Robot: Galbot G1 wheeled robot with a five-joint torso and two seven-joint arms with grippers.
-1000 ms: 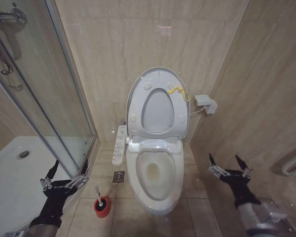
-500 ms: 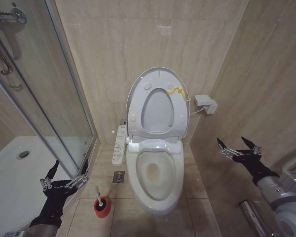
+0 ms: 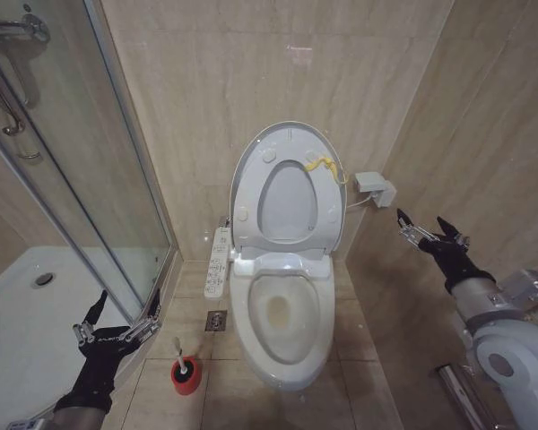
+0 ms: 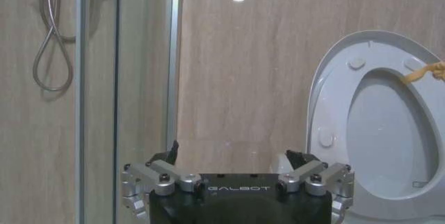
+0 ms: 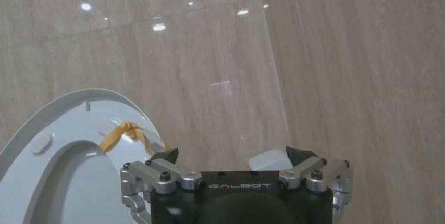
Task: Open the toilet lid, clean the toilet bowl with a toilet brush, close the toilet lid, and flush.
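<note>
Against the far wall the glossy oval toilet lid stands raised, so the right hand's reach to the yellow-tied raised seat seems next: the wide-open left hand, low near the red holder, waits by the thin-handled toilet brush; the right hand rises wide by the ceramic toilet bowl

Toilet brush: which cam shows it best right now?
Head view. The toilet brush stands upright in its red holder on the floor, left of the toilet bowl. Both wrist views face the raised toilet lid and wall instead.
</note>
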